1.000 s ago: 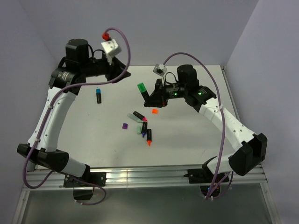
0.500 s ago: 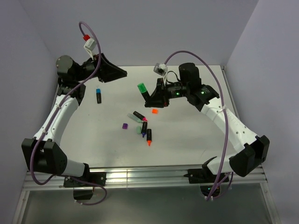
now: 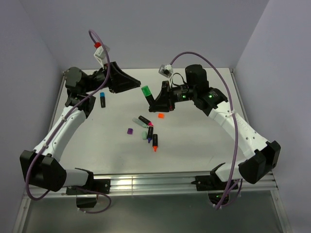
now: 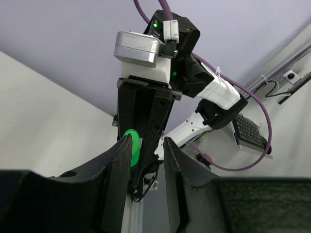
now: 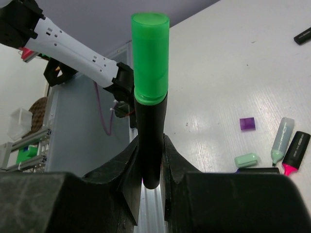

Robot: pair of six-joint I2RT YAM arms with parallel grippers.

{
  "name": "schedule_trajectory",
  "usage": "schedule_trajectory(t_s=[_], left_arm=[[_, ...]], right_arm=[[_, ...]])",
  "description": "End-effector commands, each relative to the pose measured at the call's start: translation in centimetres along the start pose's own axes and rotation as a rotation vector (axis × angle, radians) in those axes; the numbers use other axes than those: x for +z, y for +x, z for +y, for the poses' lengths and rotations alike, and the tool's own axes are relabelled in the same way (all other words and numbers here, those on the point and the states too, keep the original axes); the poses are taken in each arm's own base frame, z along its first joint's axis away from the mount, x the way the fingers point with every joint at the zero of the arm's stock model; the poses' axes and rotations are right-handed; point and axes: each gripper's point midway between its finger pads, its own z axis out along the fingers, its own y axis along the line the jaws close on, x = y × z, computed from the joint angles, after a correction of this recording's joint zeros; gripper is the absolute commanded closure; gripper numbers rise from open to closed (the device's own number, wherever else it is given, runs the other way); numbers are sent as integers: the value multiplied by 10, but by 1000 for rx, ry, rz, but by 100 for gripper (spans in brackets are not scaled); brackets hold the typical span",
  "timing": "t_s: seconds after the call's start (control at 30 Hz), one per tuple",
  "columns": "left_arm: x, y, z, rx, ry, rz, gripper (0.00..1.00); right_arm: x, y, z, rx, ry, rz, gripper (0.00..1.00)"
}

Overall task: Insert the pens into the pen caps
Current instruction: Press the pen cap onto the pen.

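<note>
Right wrist: green pen points outward.

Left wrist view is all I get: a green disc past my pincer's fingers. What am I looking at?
Observer: The end of a green-capped pen, clamped in the right pincer; its cap is already on.
Operator: What's left to do?
Observer: A cluster of pens lies in the middle of the table, with a loose purple cap and orange cap near it.
Operator: Anything near my arm?
Observer: A black pen with a blue end lies alone beside the left arm, apart from the cluster.
</note>
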Motion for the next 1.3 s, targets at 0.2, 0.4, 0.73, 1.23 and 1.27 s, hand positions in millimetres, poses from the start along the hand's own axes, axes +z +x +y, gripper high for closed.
schedule_trajectory(t_s=[0.2, 0.4, 0.73, 1.23, 1.27], left_arm=[[14, -10, -4, 47, -22, -44, 61], [17, -10, 1, 41, -38, -41, 59], [25, 6, -8, 44, 19, 9, 61], [18, 26, -31, 86, 179, 42, 100], [17, 28, -32, 58, 187, 43, 100]], right_arm=[[1, -25, 19, -71, -42, -49, 100], [0, -26, 21, -73, -43, -52, 100], [1, -28, 22, -66, -56, -53, 100], [-1, -27, 38, -60, -156, -47, 100], [-1, -25, 42, -49, -182, -40, 100]])
